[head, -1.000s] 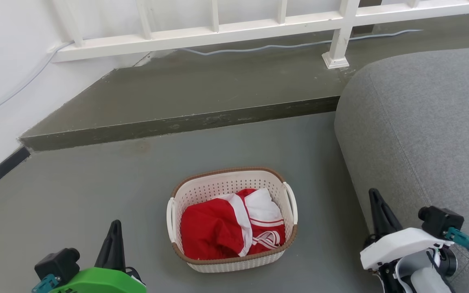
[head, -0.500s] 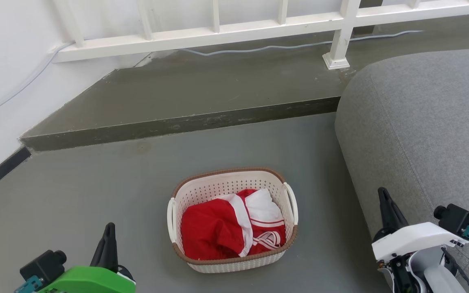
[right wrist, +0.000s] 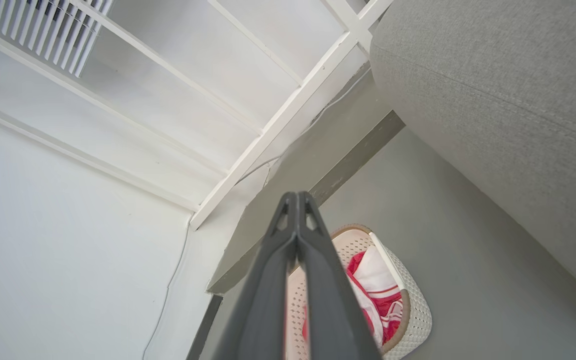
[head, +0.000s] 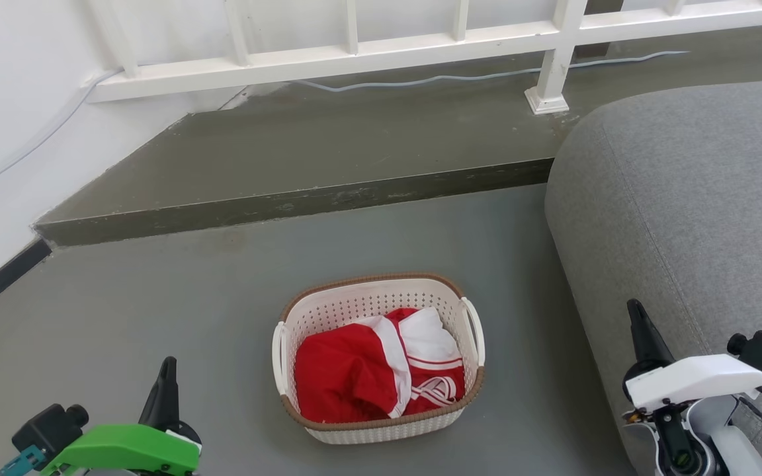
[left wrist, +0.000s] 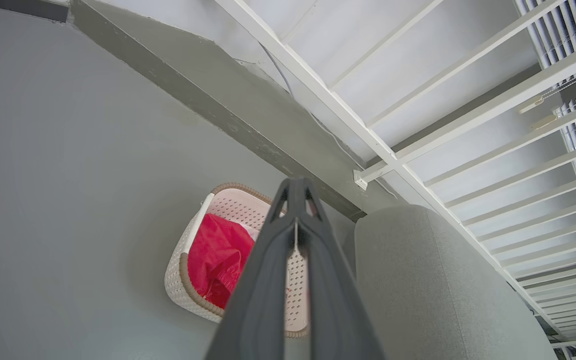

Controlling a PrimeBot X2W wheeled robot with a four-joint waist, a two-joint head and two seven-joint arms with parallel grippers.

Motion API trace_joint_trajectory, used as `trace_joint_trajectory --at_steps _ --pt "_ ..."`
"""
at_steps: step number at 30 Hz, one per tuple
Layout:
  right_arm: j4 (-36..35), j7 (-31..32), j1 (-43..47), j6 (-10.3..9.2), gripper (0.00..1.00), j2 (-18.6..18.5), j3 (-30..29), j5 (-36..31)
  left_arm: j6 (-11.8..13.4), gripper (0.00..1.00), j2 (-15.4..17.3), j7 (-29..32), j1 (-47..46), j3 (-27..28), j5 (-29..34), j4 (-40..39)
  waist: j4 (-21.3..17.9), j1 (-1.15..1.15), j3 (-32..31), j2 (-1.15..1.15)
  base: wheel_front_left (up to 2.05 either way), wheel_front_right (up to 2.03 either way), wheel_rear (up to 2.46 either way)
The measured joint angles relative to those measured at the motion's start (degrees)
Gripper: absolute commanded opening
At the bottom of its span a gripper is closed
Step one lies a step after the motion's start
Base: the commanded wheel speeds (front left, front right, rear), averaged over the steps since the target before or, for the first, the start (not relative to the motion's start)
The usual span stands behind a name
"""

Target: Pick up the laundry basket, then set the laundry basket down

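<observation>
The laundry basket (head: 381, 431) stands upright on the grey floor (head: 156, 317) at the lower centre of the head view, red-and-white clothes inside, both loop handles free. The left gripper (head: 169, 365) sits at the lower left and the right gripper (head: 636, 312) at the lower right, each well apart from the basket. This fits a basket waiting to be lifted as well as one already put back. Either way the care is the same: it looks light enough to skid at a nudge, and the right arm works close to the sofa (head: 685, 198).

The head view gives both handles and the spacing. The wrist views settle what it leaves unclear: each gripper's fingers are pressed together, holding nothing.
</observation>
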Motion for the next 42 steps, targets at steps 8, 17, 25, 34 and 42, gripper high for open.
trace_joint_trajectory --at_steps 8,17,25,34,42 --pt "0.2 1.4 -0.6 1.10 0.00 0.0 -1.6 6.0 -1.0 0.00 0.0 1.3 -0.9 1.1 -5.2 0.9 0.1 0.00 -0.1 0.00 0.00 0.00 0.00" --pt "0.5 2.5 -0.8 2.10 0.00 0.0 -3.1 11.9 -1.6 0.00 0.0 2.5 -1.4 2.4 -10.2 1.6 0.1 0.00 -0.2 0.00 0.00 0.00 0.00" --pt "0.7 3.9 -1.5 3.05 0.00 0.0 -4.6 17.5 -2.8 0.00 0.0 3.9 -2.4 3.5 -15.6 2.4 0.2 0.00 -0.3 0.00 0.00 0.00 0.00" --pt "1.1 5.1 -2.0 4.14 0.00 0.1 -6.3 24.0 -4.1 0.00 0.0 5.3 -3.3 4.8 -21.1 3.3 0.2 0.00 -0.3 0.00 0.00 0.00 0.00" --pt "1.4 6.4 -2.5 5.24 0.00 0.1 -7.8 30.0 -5.1 0.00 0.0 6.5 -4.0 6.1 -26.4 4.0 0.3 0.00 -0.4 0.00 0.00 0.00 0.00"
